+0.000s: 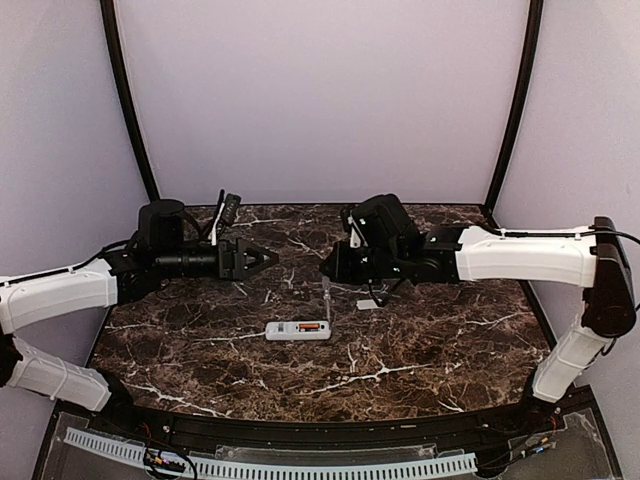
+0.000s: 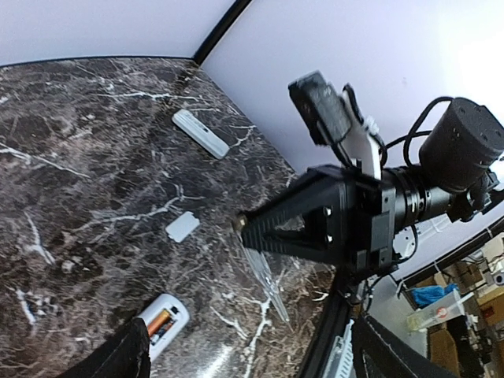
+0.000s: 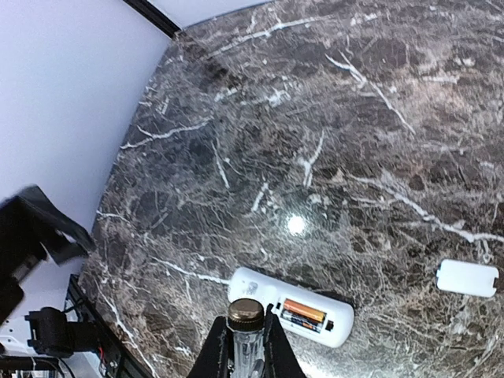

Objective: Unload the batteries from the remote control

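Orange batteries are lying in the open bay of the white remote control, which is resting flat on the marble bench directly beneath the right hand. Two cells seem to be sitting side by side, though the lower one is showing too dark to be sure. That hand is clenching a clear tool with a brass-coloured end, pointing it down toward the remote control. The loose cover is lying off to that hand's side, well apart from the bay. The left hand is hovering released, fingers wide, facing the right hand from across the remote control and gripping nothing.

Judging from this, the step in hand is passing the tool from the right hand to the left. Prying a cell out well afterwards is probably meaning lowering the tool tip into the gap at one end of a cell and levering gently upward, not stabbing along the bay. The remote control is looking light and the bench slick. The left hand should be moving in to take the tool from the right hand before any levering.
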Tool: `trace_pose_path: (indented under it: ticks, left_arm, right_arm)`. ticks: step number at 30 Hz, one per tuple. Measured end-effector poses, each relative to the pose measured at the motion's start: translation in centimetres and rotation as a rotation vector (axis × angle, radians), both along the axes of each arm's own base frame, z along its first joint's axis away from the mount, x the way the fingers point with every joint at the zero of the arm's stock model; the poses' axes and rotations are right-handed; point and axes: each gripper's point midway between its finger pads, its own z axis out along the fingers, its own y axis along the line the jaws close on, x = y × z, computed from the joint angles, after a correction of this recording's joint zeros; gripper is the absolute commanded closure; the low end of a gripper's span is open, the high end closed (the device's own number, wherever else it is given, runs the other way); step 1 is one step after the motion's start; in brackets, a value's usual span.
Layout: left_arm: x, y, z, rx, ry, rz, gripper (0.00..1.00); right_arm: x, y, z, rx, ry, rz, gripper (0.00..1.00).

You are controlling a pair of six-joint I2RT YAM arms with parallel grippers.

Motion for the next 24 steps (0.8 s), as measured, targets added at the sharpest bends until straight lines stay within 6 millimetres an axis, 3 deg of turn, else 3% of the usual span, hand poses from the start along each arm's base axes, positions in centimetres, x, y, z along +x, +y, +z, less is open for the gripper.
trace_pose_path:
  ticks: [9, 16, 24]
  left_arm:
    - [-3.6, -4.9, 1.3, -0.174, 0.114, -0.14, 0.12]
    - [-4.3, -7.8, 0.5, -0.185, 0.184, -0.227, 0.17]
    - [-5.3, -10.2, 0.0, -0.181, 0.228, -0.314, 0.62]
  right_arm:
    - [1.2, 0.8, 7.7, 0.216, -0.15, -0.003, 1.0]
    - [0.8, 1.3, 9.2, 0.294, -0.168, 0.022, 1.0]
    - [0.6, 1.1, 9.6, 0.319, -0.177, 0.024, 1.0]
